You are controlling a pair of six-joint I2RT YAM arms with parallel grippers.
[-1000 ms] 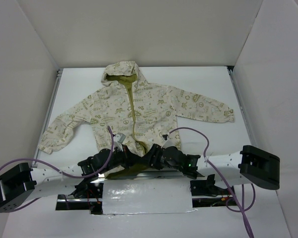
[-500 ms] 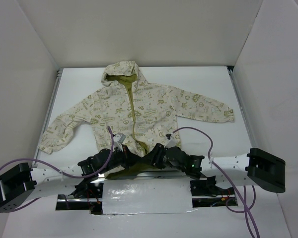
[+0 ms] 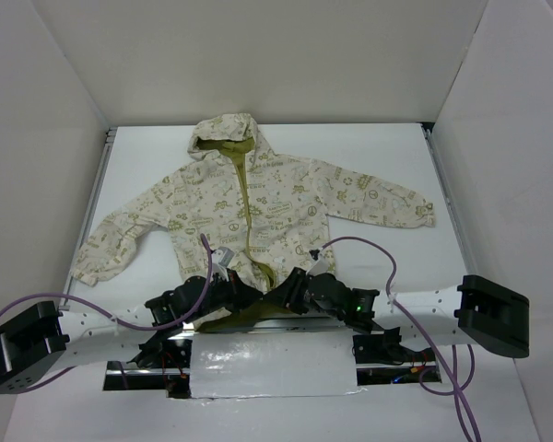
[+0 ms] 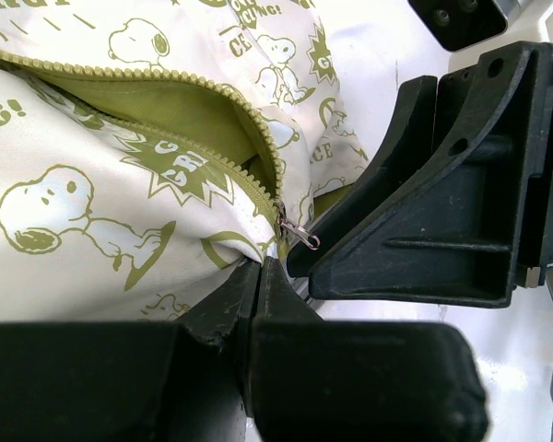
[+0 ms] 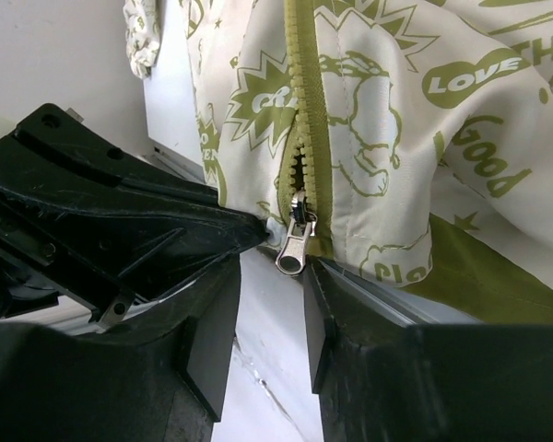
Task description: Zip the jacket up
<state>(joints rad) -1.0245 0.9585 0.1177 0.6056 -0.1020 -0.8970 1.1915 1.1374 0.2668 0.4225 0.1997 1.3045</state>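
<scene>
Two hands work side by side. My right hand [image 5: 269,276] is spread, the zipper pull [image 5: 293,249] hanging untouched between its fingers. My left hand [image 4: 258,272] is pressed together at the hem [image 5: 387,262] alongside. Beyond both, the jacket [image 3: 276,207] lies flat on the bench [image 3: 396,157]. Risk: closing off-centre would miss the small pull, or nip fabric and jam the slider.

left tool [image 4: 258,276] and right tool [image 5: 265,308] crowded at jacket [image 3: 286,198] hem; open table [image 3: 378,152] beside hood, walls [image 3: 258,55] around
</scene>
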